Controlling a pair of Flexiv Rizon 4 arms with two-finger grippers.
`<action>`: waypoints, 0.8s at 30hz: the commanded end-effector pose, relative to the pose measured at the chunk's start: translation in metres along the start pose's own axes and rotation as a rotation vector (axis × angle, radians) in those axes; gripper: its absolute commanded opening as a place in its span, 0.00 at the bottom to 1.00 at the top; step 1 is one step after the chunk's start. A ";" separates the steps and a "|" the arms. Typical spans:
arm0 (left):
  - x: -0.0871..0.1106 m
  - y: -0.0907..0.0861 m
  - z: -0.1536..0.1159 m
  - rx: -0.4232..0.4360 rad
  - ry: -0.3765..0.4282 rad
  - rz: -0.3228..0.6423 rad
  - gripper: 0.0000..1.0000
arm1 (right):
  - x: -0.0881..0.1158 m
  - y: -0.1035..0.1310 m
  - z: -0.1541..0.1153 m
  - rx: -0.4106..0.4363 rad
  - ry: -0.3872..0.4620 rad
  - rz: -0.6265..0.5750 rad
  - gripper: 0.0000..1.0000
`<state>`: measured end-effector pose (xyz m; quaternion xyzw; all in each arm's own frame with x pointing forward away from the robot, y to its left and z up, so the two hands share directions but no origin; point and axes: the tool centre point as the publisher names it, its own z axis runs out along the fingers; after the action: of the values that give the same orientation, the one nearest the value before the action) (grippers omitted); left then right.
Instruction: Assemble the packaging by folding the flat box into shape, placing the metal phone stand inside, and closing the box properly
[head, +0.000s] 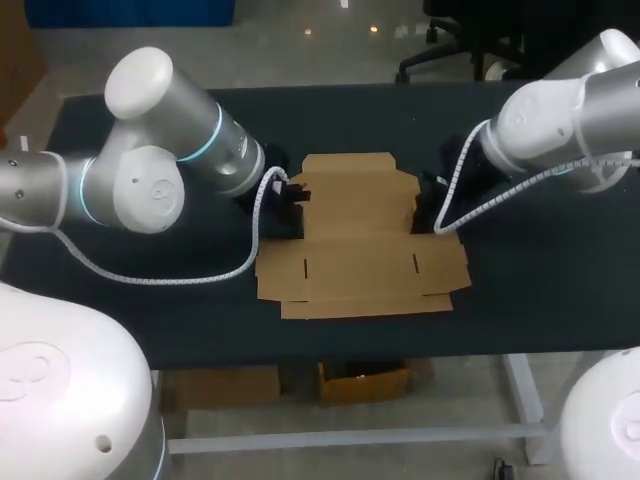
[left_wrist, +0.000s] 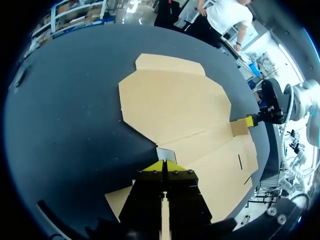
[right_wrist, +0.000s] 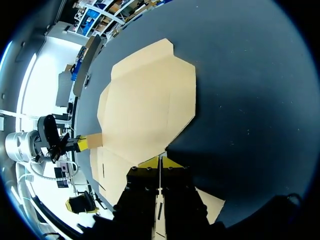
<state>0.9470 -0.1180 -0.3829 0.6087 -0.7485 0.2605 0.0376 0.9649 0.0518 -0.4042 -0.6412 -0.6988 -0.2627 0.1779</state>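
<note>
**Left.** My left arm (head: 150, 165) comes in over the dark table (head: 200, 310), and a white coiled cable (head: 170, 275) loops from it across the table top. My left gripper (left_wrist: 164, 165) is at the left edge of the flat box (head: 360, 240). Its two yellow tips are pressed together on the left side flap (right_wrist: 93, 141), and cardboard shows in the slit between the fingers. From the right wrist, this flap is seen sticking out from the sheet with a yellow tip laid on it.

**Centre.** The flat box lies unfolded on the table, midway between the two arms. A narrower tab (head: 350, 162) forms its far edge. The widest panel (head: 362, 272), which has two short slits, lies toward the near table edge and ends in a long narrow strip (head: 365, 305). Fold creases run across the sheet from side to side.

**Right.** My right gripper (right_wrist: 159, 162) is at the box's right edge, opposite the left one. Its yellow tips are likewise closed, pinching the right side flap (left_wrist: 239, 127), and cardboard shows between the fingers. My right arm (head: 560, 115) enters from the far right corner, and its own white cable (head: 500, 200) loops down beside the box's right edge.
</note>
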 end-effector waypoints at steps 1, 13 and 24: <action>0.004 0.000 0.000 0.001 -0.012 0.002 0.00 | 0.004 -0.002 0.001 -0.004 -0.009 -0.006 0.00; 0.008 0.000 0.003 -0.004 -0.012 0.014 0.00 | 0.006 -0.003 0.004 0.004 -0.025 -0.017 0.00; 0.012 0.001 0.007 -0.016 -0.002 0.014 0.00 | 0.008 -0.004 0.006 0.010 -0.040 -0.021 0.00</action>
<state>0.9443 -0.1284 -0.3840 0.6022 -0.7545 0.2576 0.0426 0.9622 0.0592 -0.4052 -0.6364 -0.7103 -0.2500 0.1676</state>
